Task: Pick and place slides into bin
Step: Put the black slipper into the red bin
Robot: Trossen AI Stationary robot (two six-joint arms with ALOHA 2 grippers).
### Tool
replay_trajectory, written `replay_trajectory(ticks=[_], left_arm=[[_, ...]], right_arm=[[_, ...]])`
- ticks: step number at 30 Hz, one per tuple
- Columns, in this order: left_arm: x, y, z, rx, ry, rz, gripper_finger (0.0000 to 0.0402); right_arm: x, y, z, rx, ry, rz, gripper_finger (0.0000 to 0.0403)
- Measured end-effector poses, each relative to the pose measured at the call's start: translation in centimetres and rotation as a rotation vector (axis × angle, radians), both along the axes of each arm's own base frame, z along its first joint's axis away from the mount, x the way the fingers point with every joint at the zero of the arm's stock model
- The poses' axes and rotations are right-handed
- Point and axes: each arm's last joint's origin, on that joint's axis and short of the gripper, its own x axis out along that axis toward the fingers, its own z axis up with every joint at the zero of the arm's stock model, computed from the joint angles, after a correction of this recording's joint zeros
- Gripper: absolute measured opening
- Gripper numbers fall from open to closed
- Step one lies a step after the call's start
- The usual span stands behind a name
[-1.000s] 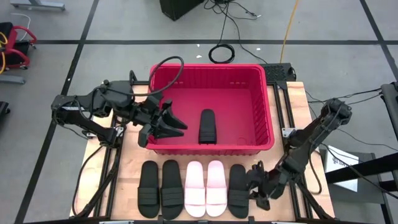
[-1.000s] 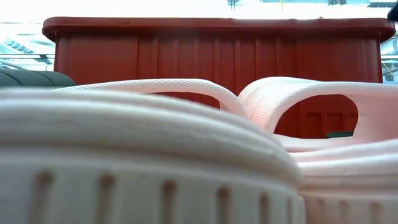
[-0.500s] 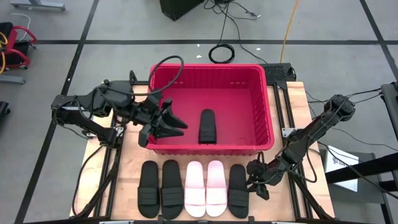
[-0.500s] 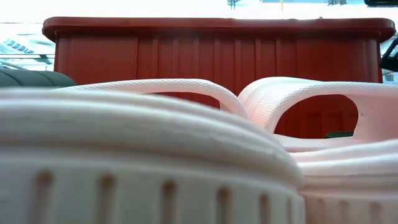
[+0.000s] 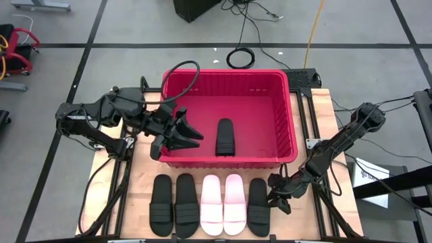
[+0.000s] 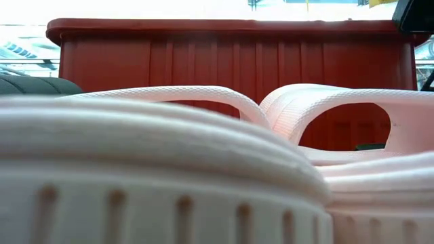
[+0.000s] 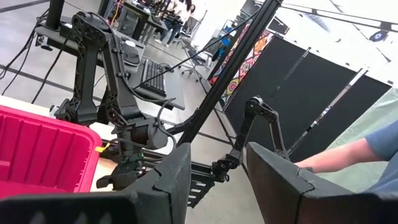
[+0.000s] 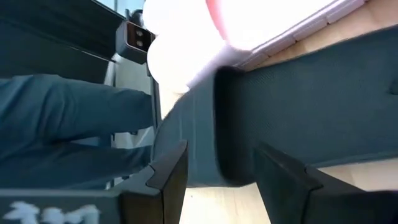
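Observation:
Five slides lie soles down in a row near the table's front edge: two black [image 5: 161,204] [image 5: 185,204], two pink [image 5: 211,204] [image 5: 234,204] and one more black slide [image 5: 258,206] at the right end. A sixth, black slide [image 5: 225,137] lies on the floor of the red bin [image 5: 291,121]. My right gripper [image 5: 275,194] is low at the right side of the rightmost black slide [image 8: 311,106], open, its fingers aimed at it. My left gripper [image 5: 196,136] hangs open and empty over the bin's near left part. My right gripper stands open at the right side [image 5: 267,196] of the rightmost black slide, coming slanting down from the table's right. Whether its fingers touch the slide, I cannot tell.
The bin fills the table's far middle, its near wall [image 6: 230,68] just behind the row of slides. Bare wood [image 5: 142,169] lies left of the row. A person's sleeve [image 7: 373,149] shows beyond the table, and a black cable loops over the bin's far left corner [image 5: 177,73].
My right gripper has barely moved. Its fingers stay open. The slides have not moved.

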Motion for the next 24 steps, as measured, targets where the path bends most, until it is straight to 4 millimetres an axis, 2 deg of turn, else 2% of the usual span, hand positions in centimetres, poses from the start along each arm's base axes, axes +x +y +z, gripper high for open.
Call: replay_trajectory(ticks=[12, 24], left_arm=[[0.0, 0.0, 0.0, -0.003, -0.001, 0.016, 0.0152], [0.0, 0.0, 0.0, -0.006, 0.001, 0.016, 0.0152]], right_arm=[[0.8, 0.9, -1.8, 0.002, 0.008, 0.03, 0.0164], [2.2, 2.2, -3.9, 0.078, 0.002, 0.047, 0.0164]])
